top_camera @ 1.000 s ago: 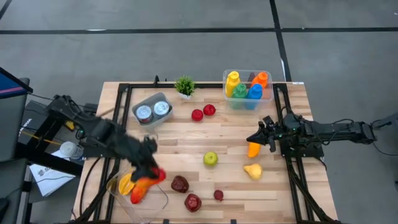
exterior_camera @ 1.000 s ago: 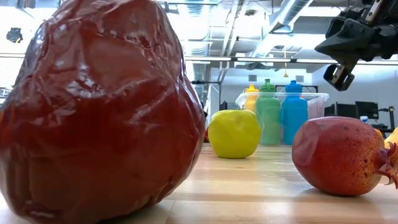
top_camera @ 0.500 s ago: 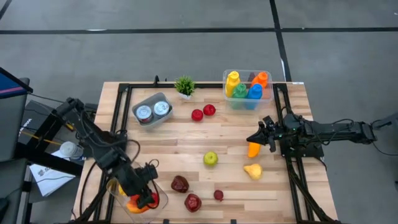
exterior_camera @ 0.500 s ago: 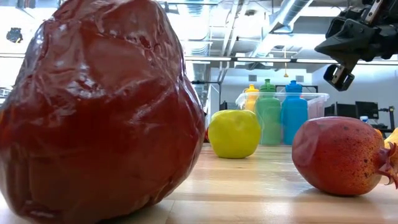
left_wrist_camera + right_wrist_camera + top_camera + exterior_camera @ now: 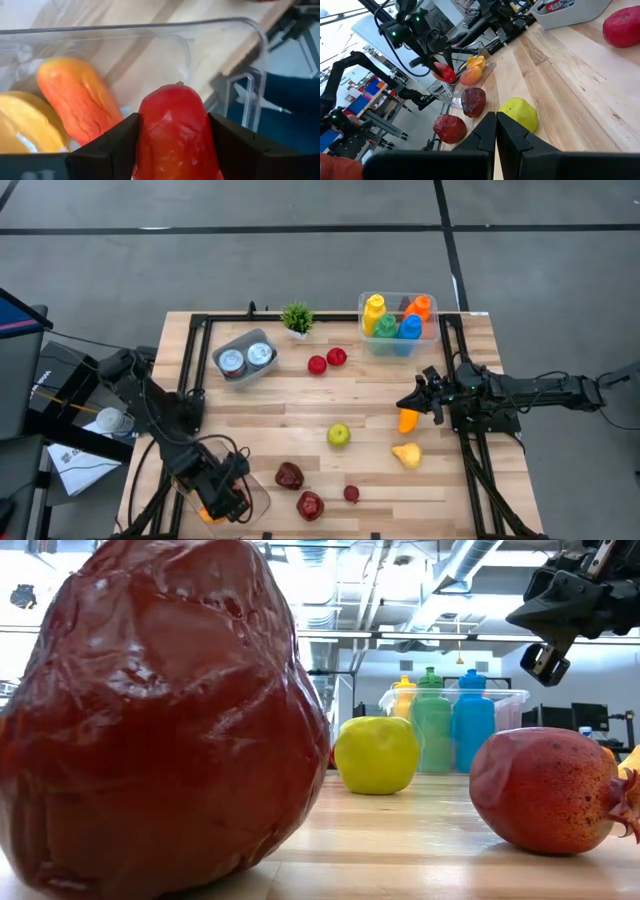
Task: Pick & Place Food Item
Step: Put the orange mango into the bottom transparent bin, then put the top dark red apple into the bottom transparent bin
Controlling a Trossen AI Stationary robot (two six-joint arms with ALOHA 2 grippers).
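Grey floor surrounds the wooden table (image 5: 300, 400) in the high view. At its near left corner the left gripper (image 5: 222, 498) hangs over a clear plastic container (image 5: 255, 498), gripping a red food item that is mostly hidden under the arm here. On the right side the right gripper (image 5: 424, 396) waits above the table beside an orange piece (image 5: 407, 420), its fingers pressed together on nothing. A green apple (image 5: 339, 436) sits mid-table.

Low view: a big dark red fruit (image 5: 160, 720) fills the foreground, with the green apple and a pomegranate (image 5: 550, 790) behind it on the boards.

Left wrist view: the two dark fingers (image 5: 107, 145) clamp the red food item (image 5: 175, 132) from both sides, held over the container, where an orange fruit (image 5: 77, 97) and a yellow one (image 5: 22, 122) already lie.

Right wrist view: across the table the left gripper holds the red item just above the container.
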